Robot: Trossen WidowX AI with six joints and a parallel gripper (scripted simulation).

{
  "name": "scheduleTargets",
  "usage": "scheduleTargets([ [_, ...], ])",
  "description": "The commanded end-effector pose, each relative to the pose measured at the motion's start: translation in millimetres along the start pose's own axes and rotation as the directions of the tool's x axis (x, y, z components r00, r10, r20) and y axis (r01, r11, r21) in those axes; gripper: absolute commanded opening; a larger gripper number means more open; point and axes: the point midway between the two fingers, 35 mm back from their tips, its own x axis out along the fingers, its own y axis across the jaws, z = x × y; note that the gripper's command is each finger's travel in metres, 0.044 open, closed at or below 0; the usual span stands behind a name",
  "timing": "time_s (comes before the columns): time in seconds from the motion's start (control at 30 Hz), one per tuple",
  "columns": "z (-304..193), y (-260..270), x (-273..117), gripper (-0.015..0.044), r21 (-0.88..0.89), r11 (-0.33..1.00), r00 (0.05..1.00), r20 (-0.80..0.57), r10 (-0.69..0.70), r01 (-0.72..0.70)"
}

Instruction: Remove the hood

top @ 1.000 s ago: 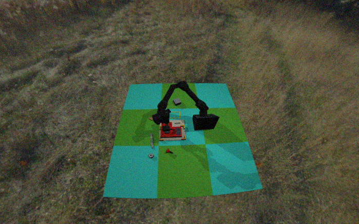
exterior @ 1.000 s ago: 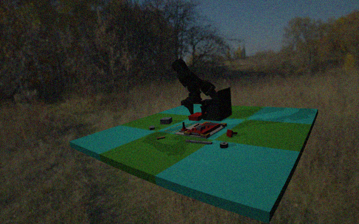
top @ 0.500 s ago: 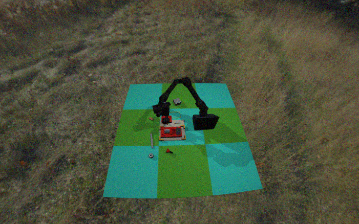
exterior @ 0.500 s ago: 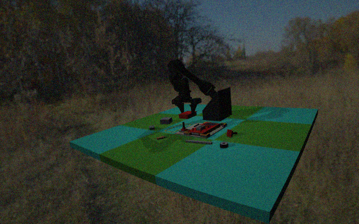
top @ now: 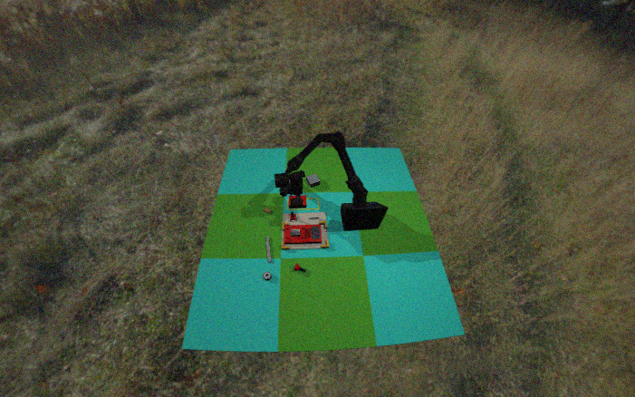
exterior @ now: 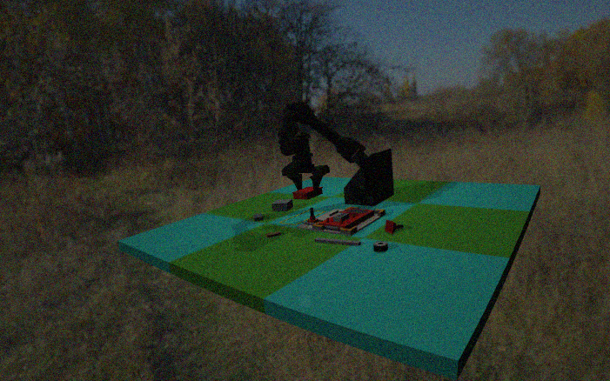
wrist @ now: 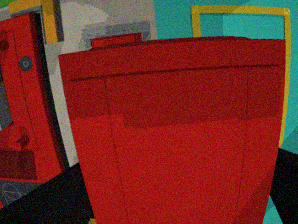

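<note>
One red hood (top: 293, 197) (exterior: 306, 192) (wrist: 175, 140), off the toy car (top: 302, 234) (exterior: 355, 218) (wrist: 25, 105), is gripped by the gripper (top: 297, 198) (exterior: 308, 187) (wrist: 178, 164); the jaws stand fairly wide, closed on its opp. sides. Ext. view: hood held above the table (top: 319, 305) (exterior: 368, 293) (wrist: 175, 22), approx. level. Top view (12 = upper edge of pic.): hood lies at 12 o'clock from the car and overlaps the L part of the marked area (top: 318, 203) (exterior: 298, 217) (wrist: 287, 75), a yellow outline. Wrist view: outline shows at approx. 1 o'clock, partly hidden by hood; car at approx. 9.

Surroundings, clock dirs. from car, top view: grey block (top: 312, 179) (exterior: 282, 204), approx. 12, beyond the outline; small brownish pc. (top: 267, 209) (exterior: 272, 234), approx. 10; grey rod (top: 268, 248) (exterior: 337, 242), approx. 8; nut-like ring (top: 263, 275) (exterior: 380, 249), approx. 7; red pc. w/ dark stem (top: 298, 267) (exterior: 390, 226), approx. 6; arm base (top: 365, 217) (exterior: 378, 177), approx. 2. Car sits on a pale board (top: 304, 211) (exterior: 374, 223) (wrist: 75, 15) w/ yellow corner pcs.; a small upright red peg (top: 293, 216) (exterior: 311, 215) stands nr. the board's 11 o'clock corner.
</note>
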Motion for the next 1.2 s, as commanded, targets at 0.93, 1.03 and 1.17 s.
scheduleTargets([
  [0.93, -27, -62, 6, 0.0, -0.004, 1.0, 1.0, 0.007, -0.027, 0.027],
  [1.03, -27, -62, 8, 0.0, -0.004, 1.0, 1.0, 0.007, -0.027, 0.027],
  [1.17, -26, -62, 11, 0.0, -0.004, 1.0, 1.0, 0.007, -0.026, 0.026],
])
